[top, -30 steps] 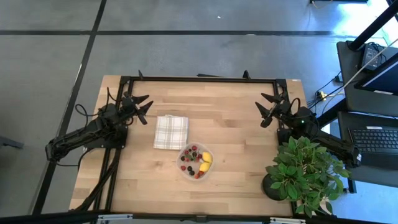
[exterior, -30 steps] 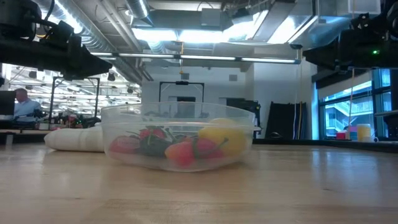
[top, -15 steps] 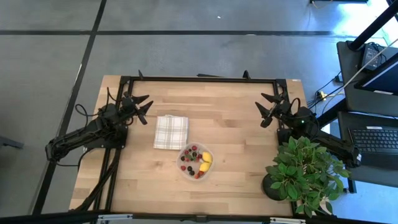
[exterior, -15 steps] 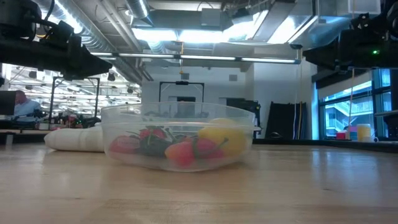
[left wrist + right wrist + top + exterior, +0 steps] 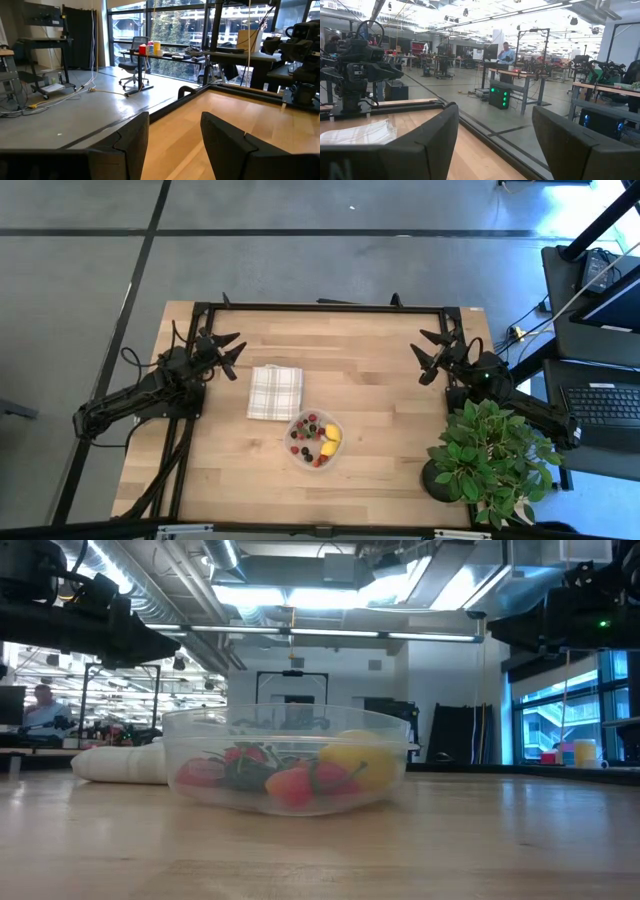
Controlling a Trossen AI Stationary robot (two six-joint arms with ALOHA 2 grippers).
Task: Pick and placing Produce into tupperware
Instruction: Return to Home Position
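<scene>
Produce (image 5: 312, 438) in tupperware (image 5: 380, 725) | plant (image 5: 485, 455) high view only | left pincer (image 5: 174, 117), right pincer (image 5: 495, 107) spread

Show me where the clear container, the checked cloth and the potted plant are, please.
clear container (image 5: 200, 730): low view, bare upper wall, above the fruit.
checked cloth (image 5: 275, 392): high view, middle of the folded cloth.
potted plant (image 5: 487, 460): high view, its green leaves.

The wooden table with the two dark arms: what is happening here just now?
Nothing is being handled. The left gripper and the right gripper hang open and empty at the left and right sides of the wooden table. The small red and dark berries and yellow lemon-like fruit lie inside the clear shallow plastic container, which stands beside the white-and-grey checked folded cloth.
</scene>
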